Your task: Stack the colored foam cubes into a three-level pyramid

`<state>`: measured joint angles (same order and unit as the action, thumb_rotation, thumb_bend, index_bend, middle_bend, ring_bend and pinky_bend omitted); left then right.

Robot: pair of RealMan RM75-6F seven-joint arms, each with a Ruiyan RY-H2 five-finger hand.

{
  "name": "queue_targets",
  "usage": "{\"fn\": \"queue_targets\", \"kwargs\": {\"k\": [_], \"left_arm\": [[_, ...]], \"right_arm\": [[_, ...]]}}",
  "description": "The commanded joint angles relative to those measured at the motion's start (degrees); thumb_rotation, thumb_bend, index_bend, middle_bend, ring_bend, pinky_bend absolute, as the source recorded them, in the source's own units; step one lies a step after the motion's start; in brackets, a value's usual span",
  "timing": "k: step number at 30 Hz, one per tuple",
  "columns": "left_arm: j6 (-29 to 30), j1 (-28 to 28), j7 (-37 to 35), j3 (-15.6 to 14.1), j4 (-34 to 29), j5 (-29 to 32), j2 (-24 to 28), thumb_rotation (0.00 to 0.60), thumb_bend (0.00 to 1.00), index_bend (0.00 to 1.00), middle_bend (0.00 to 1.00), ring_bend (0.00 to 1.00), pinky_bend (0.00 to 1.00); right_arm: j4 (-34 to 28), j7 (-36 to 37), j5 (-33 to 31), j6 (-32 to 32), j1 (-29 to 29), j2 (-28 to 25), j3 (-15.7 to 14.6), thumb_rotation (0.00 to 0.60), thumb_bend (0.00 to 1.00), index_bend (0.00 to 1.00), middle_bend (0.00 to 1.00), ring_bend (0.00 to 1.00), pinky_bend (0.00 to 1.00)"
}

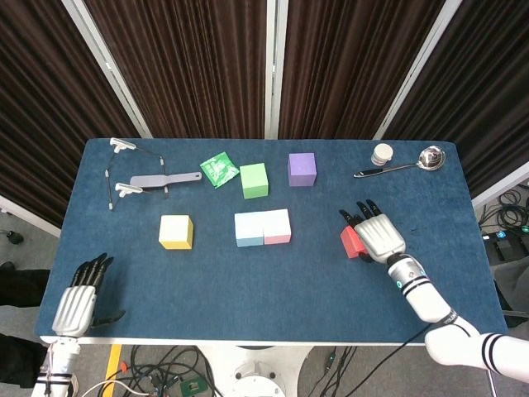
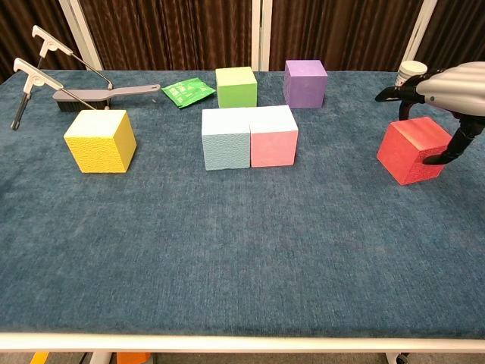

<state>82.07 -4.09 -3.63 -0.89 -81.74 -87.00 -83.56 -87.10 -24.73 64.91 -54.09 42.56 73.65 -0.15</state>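
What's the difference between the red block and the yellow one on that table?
The red cube sits turned at an angle to the table edge; the yellow cube sits nearly square to it. The red cube lies on the right with the right hand over it, fingers spread, not yet gripping as far as shows; the yellow cube stands alone on the left, untouched. Both look like same-sized foam cubes resting on the blue table, neither stacked.
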Motion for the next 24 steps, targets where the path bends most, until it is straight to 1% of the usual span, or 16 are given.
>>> {"fn": "queue_targets", "kwargs": {"k": [1, 2, 7, 10, 11, 14, 17, 20, 24], "left_arm": [[0.0, -0.1, 0.1, 0.0, -0.1, -0.1, 0.1, 0.6, 0.01, 0.05, 0.01, 0.0, 0.0], [0.1, -0.1, 0.1, 0.0, -0.2, -0.1, 0.1, 0.6, 0.01, 0.05, 0.01, 0.0, 0.0], [0.0, -0.1, 0.0, 0.0, -0.3, 0.0, 0.1, 0.6, 0.01, 0.05, 0.01, 0.0, 0.0], [-0.1, -0.2, -0.2, 0.0, -0.3, -0.1, 0.2, 0.6, 0.01, 0.05, 0.01, 0.0, 0.0], [-0.1, -0.3, -0.3, 0.0, -0.3, -0.1, 0.2, 0.6, 0.01, 0.05, 0.01, 0.0, 0.0], [0.0, -0.3, -0.6, -0.1, -0.2, -0.4, 0.2, 0.6, 0.01, 0.05, 0.01, 0.0, 0.0], [0.2, -0.4, -0.9, -0.3, -0.1, -0.7, 0.3, 0.6, 0.01, 0.05, 0.01, 0.0, 0.0], [0.5, -0.2, -1.5, -0.5, 0.0, -1.0, 0.5, 0.6, 0.01, 0.05, 0.01, 0.0, 0.0], [1.1, 0.1, -2.4, -0.8, 0.3, -1.6, 0.7, 0.6, 0.01, 0.05, 0.01, 0.0, 0.0]], "right_arm": [[0.3, 1.5, 1.3, -1.0, -0.9, 0.2, 0.6, 0.6, 0.16, 0.0, 0.43, 0.02, 0.0], [0.4, 1.8, 1.5, -1.2, -1.1, 0.1, 0.7, 0.6, 0.17, 0.0, 0.45, 0.03, 0.0], [0.3, 2.5, 1.4, -1.8, -2.0, -0.1, 1.6, 0.6, 0.21, 0.0, 0.5, 0.05, 0.0], [-0.5, 2.8, -0.5, -1.6, -2.0, -0.4, 3.3, 0.6, 0.21, 0.0, 0.51, 0.05, 0.0], [-0.9, 2.7, -1.8, -1.2, -1.7, -0.5, 4.1, 0.6, 0.21, 0.0, 0.51, 0.05, 0.0], [-2.6, 2.0, -8.3, 1.8, -0.3, -0.9, 6.5, 0.6, 0.2, 0.0, 0.51, 0.05, 0.0], [-4.2, -0.3, -14.6, 5.0, 2.5, -1.2, 8.4, 0.6, 0.2, 0.0, 0.51, 0.05, 0.0], [-5.4, -4.7, -19.4, 5.6, 5.7, -0.6, 9.4, 0.6, 0.2, 0.0, 0.51, 0.05, 0.0], [-7.3, -11.3, -25.5, 4.4, 10.1, 0.7, 10.1, 0.6, 0.2, 0.0, 0.51, 0.05, 0.0]]}}
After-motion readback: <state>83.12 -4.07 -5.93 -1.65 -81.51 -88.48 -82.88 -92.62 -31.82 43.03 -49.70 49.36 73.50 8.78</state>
